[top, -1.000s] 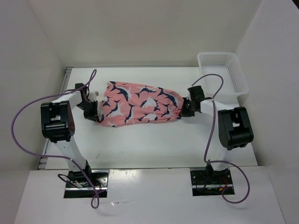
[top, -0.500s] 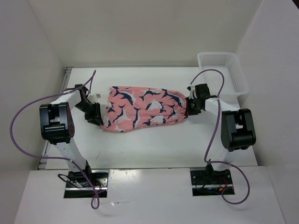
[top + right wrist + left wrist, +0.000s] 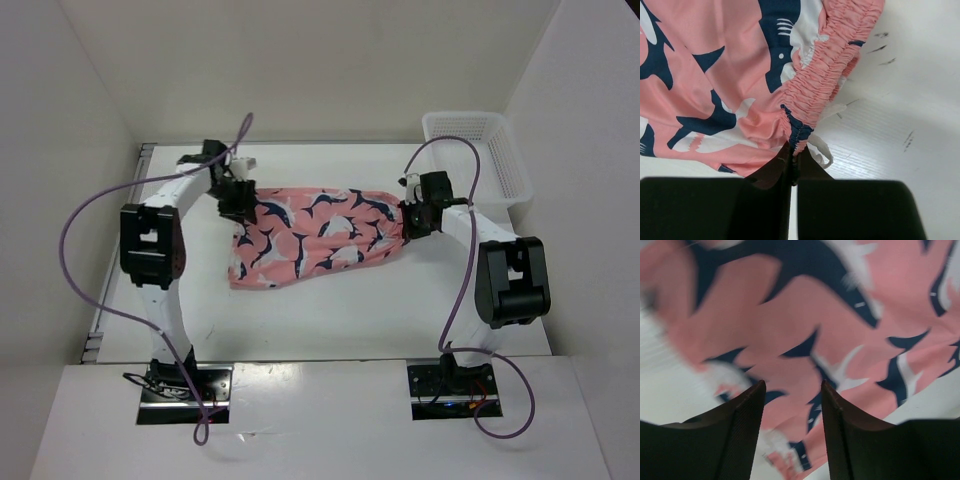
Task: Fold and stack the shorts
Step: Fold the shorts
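The salmon-pink shorts (image 3: 320,232) with navy-and-white whale shapes lie stretched left to right across the white table (image 3: 350,315). My right gripper (image 3: 410,220) is shut on their gathered elastic waistband (image 3: 822,80) at the right end; in the right wrist view the fingers (image 3: 792,152) pinch the band's edge, and a white cord hangs beside them. My left gripper (image 3: 240,203) hovers over the far-left corner of the shorts. In the left wrist view it (image 3: 792,390) stands open, with blurred printed fabric (image 3: 790,330) below and nothing gripped.
A white perforated basket (image 3: 478,150) stands at the far right corner of the table. White walls close in the table on the left, back and right. Purple cables loop off both arms.
My left gripper has opened, let go of the shorts' left end and swung to their far-left corner. The right gripper has drawn the waistband slightly right, still shut on it.
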